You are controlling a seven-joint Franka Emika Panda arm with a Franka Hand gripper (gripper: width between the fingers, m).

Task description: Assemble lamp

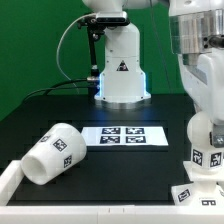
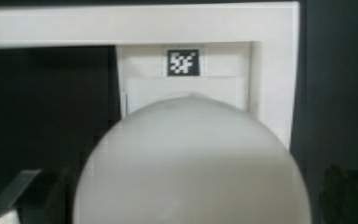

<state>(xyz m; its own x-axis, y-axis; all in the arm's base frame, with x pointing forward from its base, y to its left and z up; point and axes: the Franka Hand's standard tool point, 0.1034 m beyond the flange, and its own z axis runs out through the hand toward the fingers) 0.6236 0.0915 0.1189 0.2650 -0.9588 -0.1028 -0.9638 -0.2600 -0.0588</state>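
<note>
Lamp parts sit around the marker board (image 1: 125,135). The shade (image 1: 55,150) lies on its side on the tabletop, off the board's exterior-view left. The bulb (image 1: 205,140) stands upright off the board's right, directly over the base (image 1: 190,192), apparently resting on it.

In the wrist view, the end effector (image 2: 194,195) is open around the bulb's round head, presumably with the bulb's lower end already on the base.
</note>
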